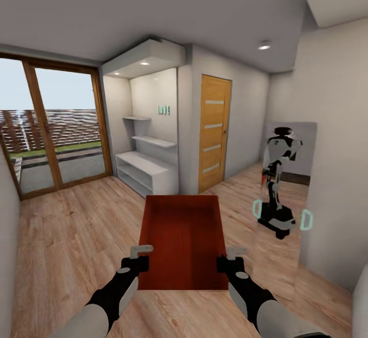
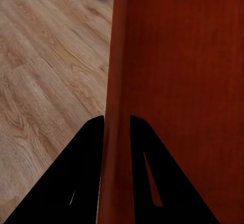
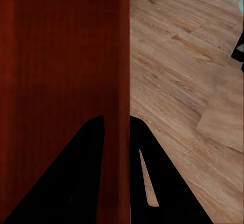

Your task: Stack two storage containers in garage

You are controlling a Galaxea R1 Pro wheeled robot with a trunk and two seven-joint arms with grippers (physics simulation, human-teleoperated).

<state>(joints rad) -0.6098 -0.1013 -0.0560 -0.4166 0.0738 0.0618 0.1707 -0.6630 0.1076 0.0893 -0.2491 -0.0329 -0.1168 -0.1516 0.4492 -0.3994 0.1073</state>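
white shelf unit (image 1: 145, 166) | tall mirror (image 1: 286, 225) on right wall | ceiling spotlight (image 1: 264, 46)

Light wood plank floor (image 1: 66, 235). Wood-framed glass doors (image 1: 51, 123) far left, white wall shelf (image 1: 145, 166) in lit alcove centre, orange-wood door (image 1: 213, 131) right of it, mirror (image 1: 286, 195) on right wall. Ceiling spotlight (image 1: 264, 46) on.

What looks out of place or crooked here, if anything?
Nothing stands out. The storage container sits level between the left gripper and right gripper, each clamped on a side wall, above the wood floor.
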